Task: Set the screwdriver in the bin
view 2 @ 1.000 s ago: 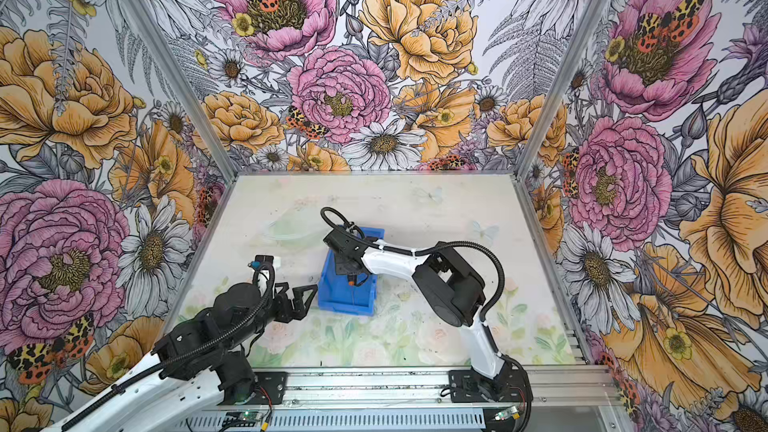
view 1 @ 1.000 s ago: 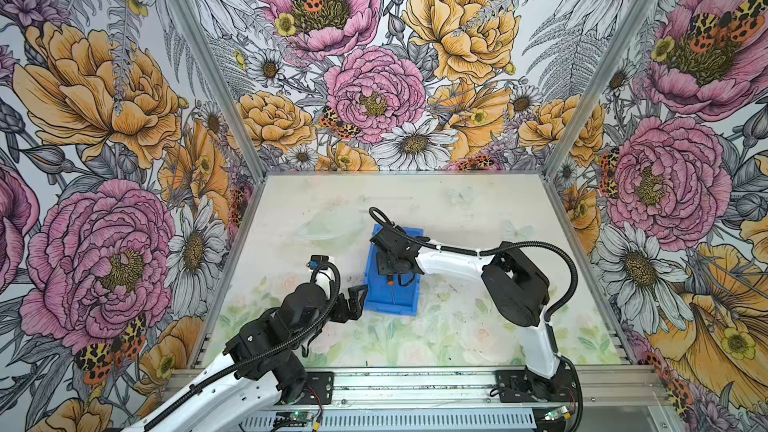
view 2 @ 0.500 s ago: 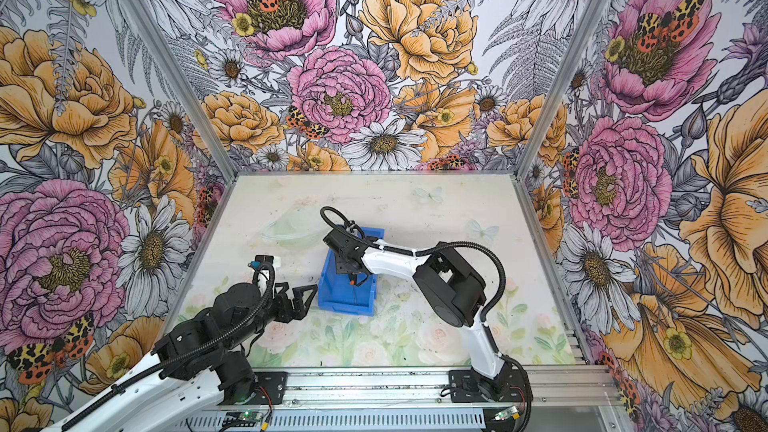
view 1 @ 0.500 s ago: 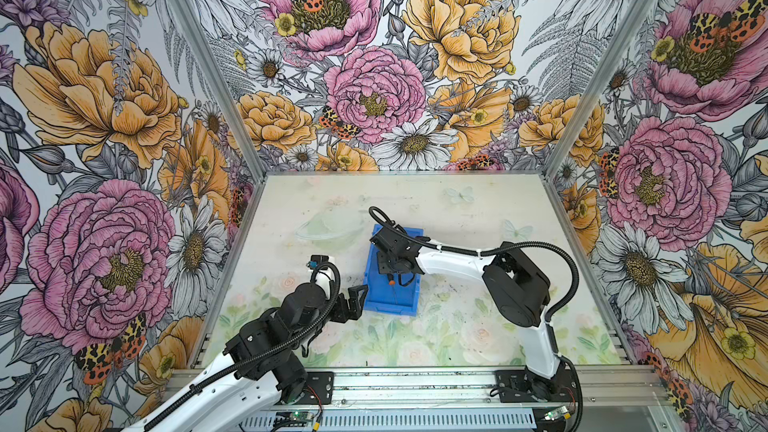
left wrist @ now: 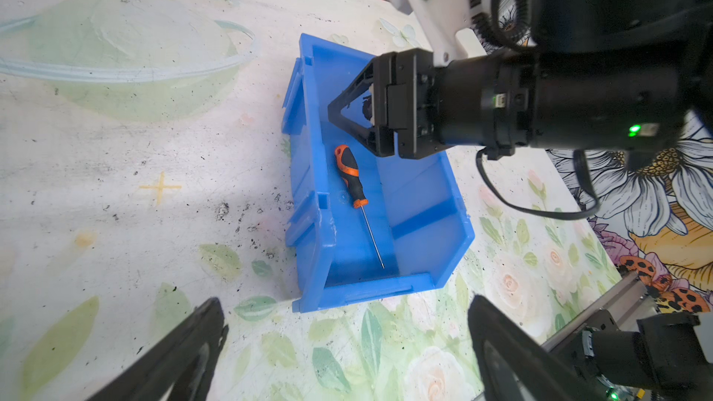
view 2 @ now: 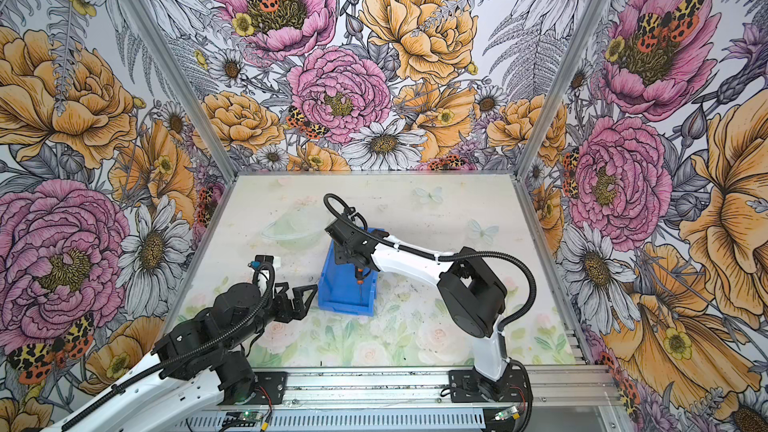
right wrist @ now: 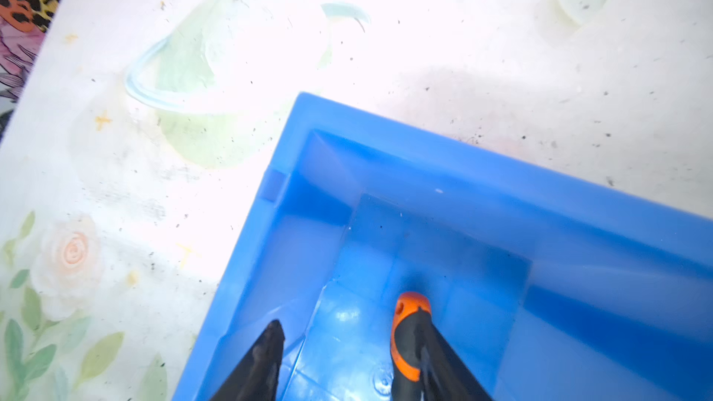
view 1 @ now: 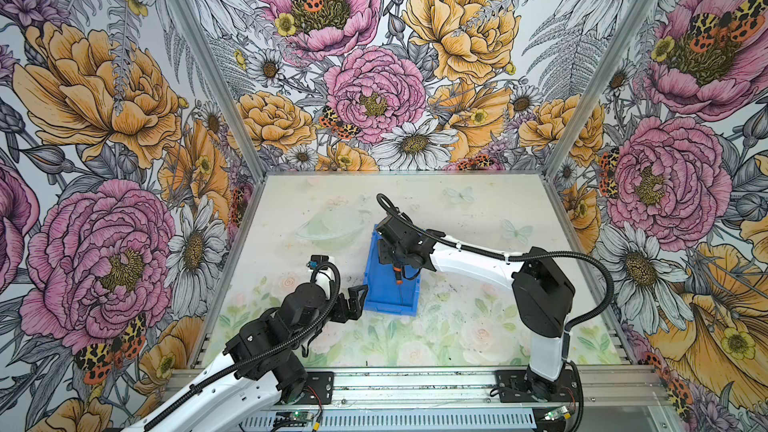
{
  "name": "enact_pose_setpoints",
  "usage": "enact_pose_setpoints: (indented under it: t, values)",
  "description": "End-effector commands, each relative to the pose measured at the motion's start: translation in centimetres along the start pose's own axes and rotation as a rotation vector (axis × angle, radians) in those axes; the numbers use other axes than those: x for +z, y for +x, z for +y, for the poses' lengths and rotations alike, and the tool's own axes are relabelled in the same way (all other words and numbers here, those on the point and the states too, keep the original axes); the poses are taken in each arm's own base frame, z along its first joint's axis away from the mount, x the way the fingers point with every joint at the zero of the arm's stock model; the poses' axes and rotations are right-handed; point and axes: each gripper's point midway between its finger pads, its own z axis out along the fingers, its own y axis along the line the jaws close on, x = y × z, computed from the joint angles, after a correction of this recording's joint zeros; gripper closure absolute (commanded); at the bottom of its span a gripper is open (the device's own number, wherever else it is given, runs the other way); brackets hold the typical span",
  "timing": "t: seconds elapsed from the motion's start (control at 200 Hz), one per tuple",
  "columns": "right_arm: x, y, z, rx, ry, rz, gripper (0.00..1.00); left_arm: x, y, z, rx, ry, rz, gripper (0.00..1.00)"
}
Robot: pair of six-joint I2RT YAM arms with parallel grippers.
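Orange-black screwdriver (left wrist: 351, 175) flat on blue bin (left wrist: 306, 221) floor, just beneath right gripper (right wrist: 347, 341), jaws spread, nothing pinched. Release step, apparently done. Next: lift straight out, clear of walls. Idle left gripper (left wrist: 344, 300) spread too.

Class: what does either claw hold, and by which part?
Nothing. The screwdriver lies in the bin below the open right claw; left claw empty.

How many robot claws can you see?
2. The left claw is open beside the blue bin. The right claw is open over the bin, above the screwdriver lying inside. None seem hidden.
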Motion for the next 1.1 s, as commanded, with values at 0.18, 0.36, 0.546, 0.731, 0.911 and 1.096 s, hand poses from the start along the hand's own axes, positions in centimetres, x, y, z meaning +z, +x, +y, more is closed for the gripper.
enact_pose_setpoints:
  t: [0.18,0.36,0.546,0.731,0.911,1.096]
  values:
    - [-6.3,-1.8,-1.8,-0.001,-0.019,-0.116,0.24,0.6,0.1,1.0,-0.012,-0.061,-0.002,0.01]
    - [-9.6,-2.2,-5.1,0.01,-0.007,-0.166,0.14,0.7,-1.1,2.2,-0.036,-0.118,-0.038,0.01]
    - [-13.1,-2.9,-11.1,0.036,0.079,-0.26,0.01,0.7,-2.8,3.8,-0.048,-0.181,-0.084,0.02]
    - [-16.1,-2.8,-17.5,0.069,0.154,-0.324,0.0,1.3,-3.7,5.8,-0.06,-0.241,-0.112,0.01]
    - [-18.1,-1.5,-23.4,0.111,0.269,-0.389,0.0,1.9,-4.0,7.2,-0.055,-0.302,-0.107,0.01]
    - [-17.7,-0.1,-26.3,0.066,0.321,-0.478,0.01,3.0,-4.5,7.6,0.009,-0.31,-0.096,0.01]
